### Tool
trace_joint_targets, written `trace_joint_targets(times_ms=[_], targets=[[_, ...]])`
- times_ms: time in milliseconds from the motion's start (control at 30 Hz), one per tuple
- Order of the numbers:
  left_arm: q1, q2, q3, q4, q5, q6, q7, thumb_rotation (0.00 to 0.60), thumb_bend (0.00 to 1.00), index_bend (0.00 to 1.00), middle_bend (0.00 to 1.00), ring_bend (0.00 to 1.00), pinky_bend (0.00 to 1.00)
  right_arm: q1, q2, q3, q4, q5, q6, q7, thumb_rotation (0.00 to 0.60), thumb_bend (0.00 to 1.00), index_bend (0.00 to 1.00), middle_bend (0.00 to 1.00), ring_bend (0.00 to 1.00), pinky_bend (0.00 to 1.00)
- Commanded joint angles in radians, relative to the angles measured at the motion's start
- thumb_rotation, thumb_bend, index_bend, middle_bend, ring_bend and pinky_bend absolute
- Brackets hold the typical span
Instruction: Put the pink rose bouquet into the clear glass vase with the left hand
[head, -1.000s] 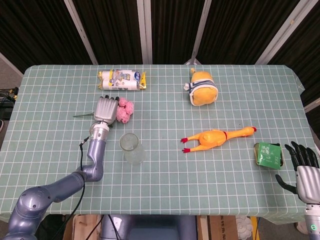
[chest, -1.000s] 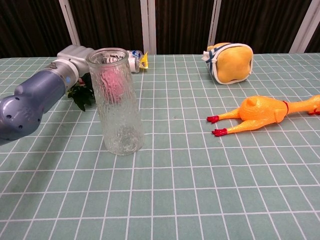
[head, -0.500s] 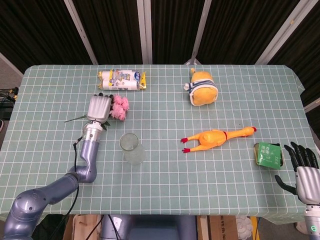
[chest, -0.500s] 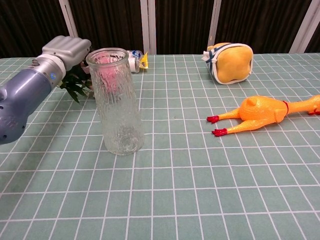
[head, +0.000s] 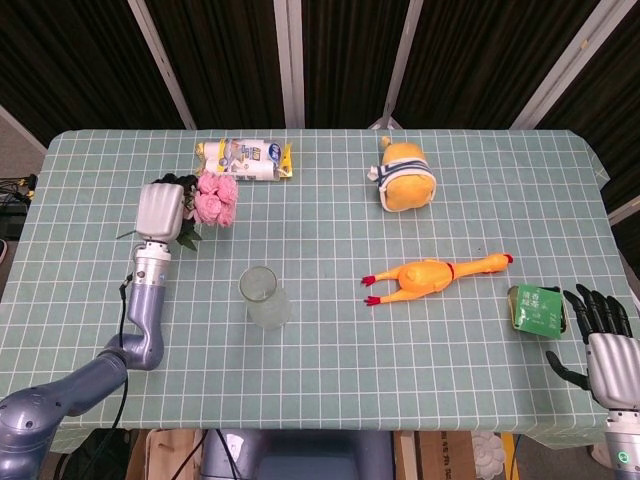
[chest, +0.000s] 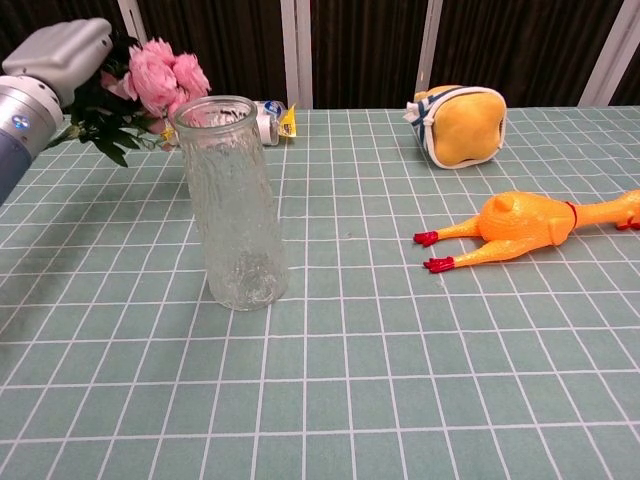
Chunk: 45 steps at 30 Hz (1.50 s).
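Note:
My left hand (head: 160, 210) grips the pink rose bouquet (head: 214, 199) by its leafy stems and holds it in the air, blooms pointing right. In the chest view the left hand (chest: 58, 52) sits at the top left, and the roses (chest: 162, 75) hang above and left of the vase rim. The clear glass vase (head: 264, 297) stands upright on the table, in front and to the right of that hand; it is tall and textured (chest: 232, 205) in the chest view. My right hand (head: 602, 332) hovers above the table's front right corner, fingers spread, holding nothing.
A yellow rubber chicken (head: 432, 275) lies right of the vase. A yellow plush bag (head: 405, 177) and a snack packet (head: 245, 159) sit toward the back. A green box (head: 537, 309) lies near the right hand. The table (head: 330, 380) has a green checked cloth.
My left hand has lifted the bouquet off the table and carried it up and to the left, away from the vase. The right hand has stayed put.

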Motion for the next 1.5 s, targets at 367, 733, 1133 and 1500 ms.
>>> trace_joint_targets(times_ms=[367,733,1133,1500], targets=[[0.094,0.277,-0.185,-0.556,0.091,0.231,-0.358,0.600,0.61,0.48,0.56,0.42,0.56,0.001,-0.004,-0.004,-0.005,-0.011,0.004,-0.009,0.600,0.27,0.13,0.07,0.03,0.00],[0.183,0.498,-0.290,-1.077,0.039,0.177,-0.478,0.600,0.61,0.48,0.56,0.42,0.56,0.002,-0.007,-0.005,-0.004,-0.008,0.000,-0.013,0.600,0.27,0.13,0.07,0.03,0.00],[0.222,0.599,-0.327,-1.307,-0.031,0.059,-0.609,0.600,0.60,0.48,0.55,0.41,0.56,0.003,-0.009,-0.005,-0.005,-0.007,-0.001,-0.020,0.600,0.27,0.13,0.07,0.03,0.00],[0.208,0.561,-0.304,-1.338,-0.033,0.013,-0.672,0.600,0.60,0.47,0.55,0.41,0.56,0.001,-0.006,-0.005,-0.005,-0.008,0.003,-0.013,0.600,0.27,0.13,0.07,0.03,0.00]])
